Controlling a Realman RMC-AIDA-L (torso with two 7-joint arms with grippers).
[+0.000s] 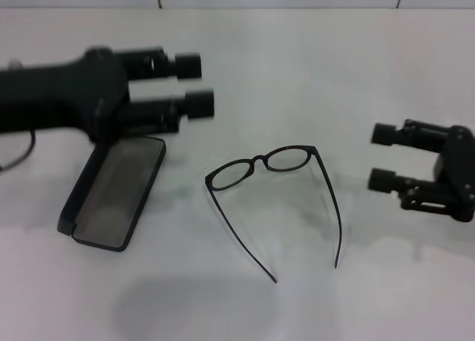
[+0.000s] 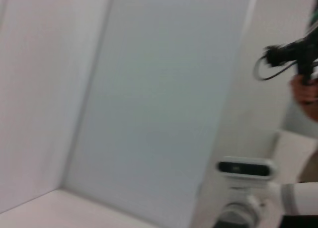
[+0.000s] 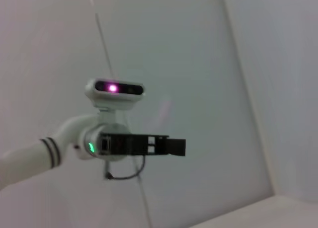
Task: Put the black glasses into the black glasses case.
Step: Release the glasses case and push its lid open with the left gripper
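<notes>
The black glasses [image 1: 274, 179] lie unfolded on the white table in the middle of the head view, lenses toward the back, temple arms reaching toward the front. The black glasses case [image 1: 113, 194] lies open at the left, its grey lining showing. My left gripper [image 1: 194, 85] hovers over the case's far end, fingers apart and empty, pointing right toward the glasses. My right gripper [image 1: 384, 157] is at the right, to the right of the glasses, fingers apart and empty, pointing left. The wrist views show walls, the other arm, a strip of table and part of a person, not the glasses or case.
The white table [image 1: 297, 73] spreads around the glasses and case. A wall with seams runs along the back. The right wrist view shows the left arm's wrist and camera [image 3: 115, 89] against the wall.
</notes>
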